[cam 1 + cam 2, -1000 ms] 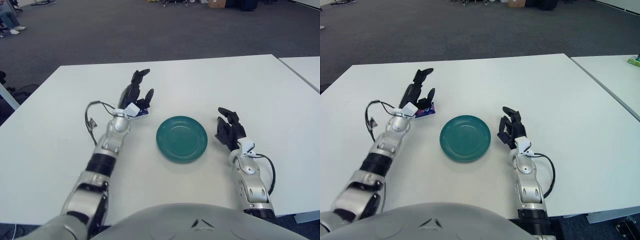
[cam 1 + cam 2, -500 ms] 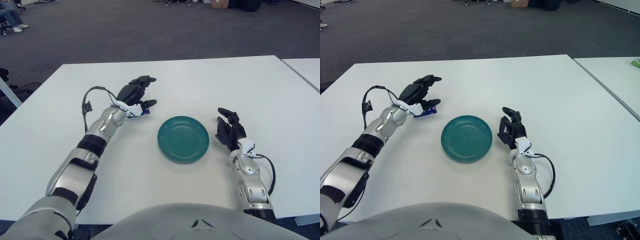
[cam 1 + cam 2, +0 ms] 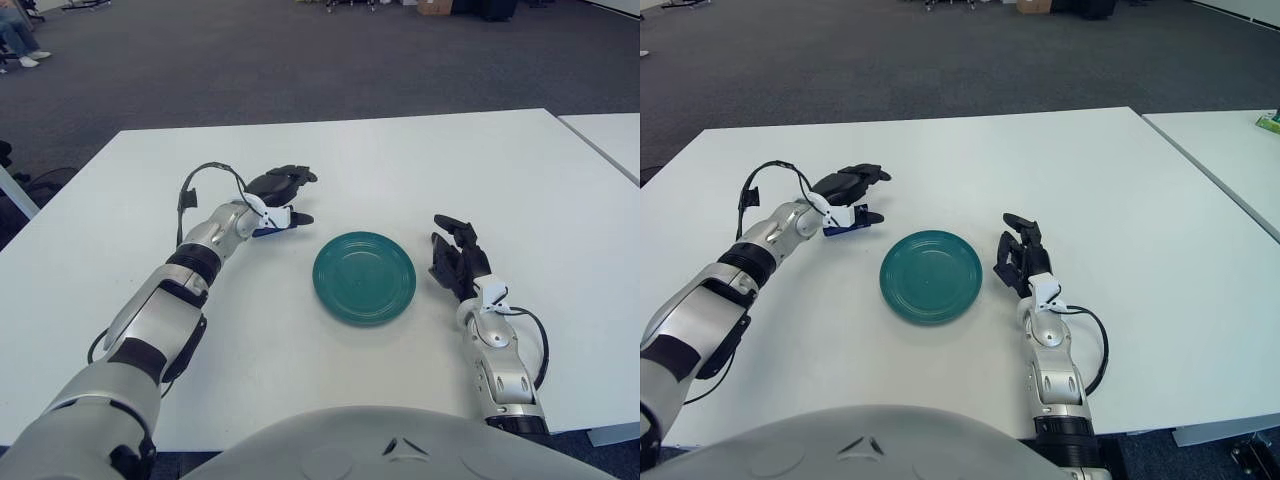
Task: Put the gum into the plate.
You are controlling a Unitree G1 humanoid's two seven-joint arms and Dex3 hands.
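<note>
The gum (image 3: 838,229) is a small blue packet lying on the white table, left of the green plate (image 3: 364,277). My left hand (image 3: 298,197) lies low over the gum, palm turned sideways, fingers stretched above it and thumb beside it; the packet shows just under the palm, also in the left eye view (image 3: 268,230). The fingers look spread, not closed on the packet. The plate holds nothing. My right hand (image 3: 455,255) rests on the table just right of the plate, fingers relaxed and empty.
The white table (image 3: 400,160) ends at its far edge against grey carpet. A second white table (image 3: 610,135) stands at the right, across a narrow gap. A black cable (image 3: 195,185) loops off my left wrist.
My left hand has turned from pointing upward to lying flat and low over the gum, with the forearm swung out to the left. The right hand and plate have not moved.
</note>
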